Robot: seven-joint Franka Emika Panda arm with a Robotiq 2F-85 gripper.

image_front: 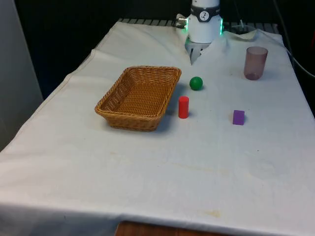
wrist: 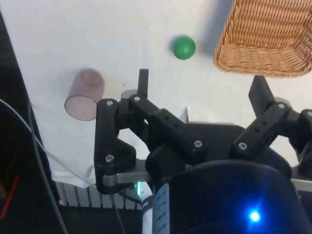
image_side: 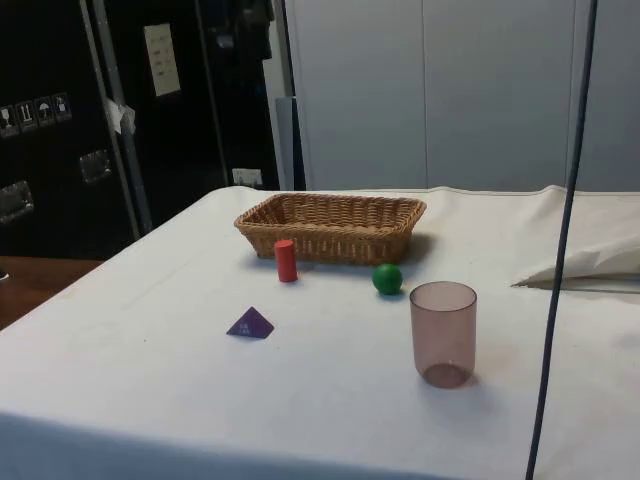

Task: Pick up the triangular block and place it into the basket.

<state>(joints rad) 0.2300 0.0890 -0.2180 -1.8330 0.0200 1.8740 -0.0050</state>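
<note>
The gripper (wrist: 202, 92) hangs over the middle of the table (image_front: 147, 187) with its fingers (wrist: 143, 83) spread wide and nothing between them, well apart from the purple block (image_front: 238, 117). That block lies on the cloth toward the front view's right, apart from the basket (image_front: 118, 114) on the left, with the red cylinder (image_front: 183, 106) standing just beside the basket between them. The green ball (image_front: 196, 83) sits a little farther back than the cylinder, and the cup (image_front: 255, 62) stands upright at the far right.
</note>
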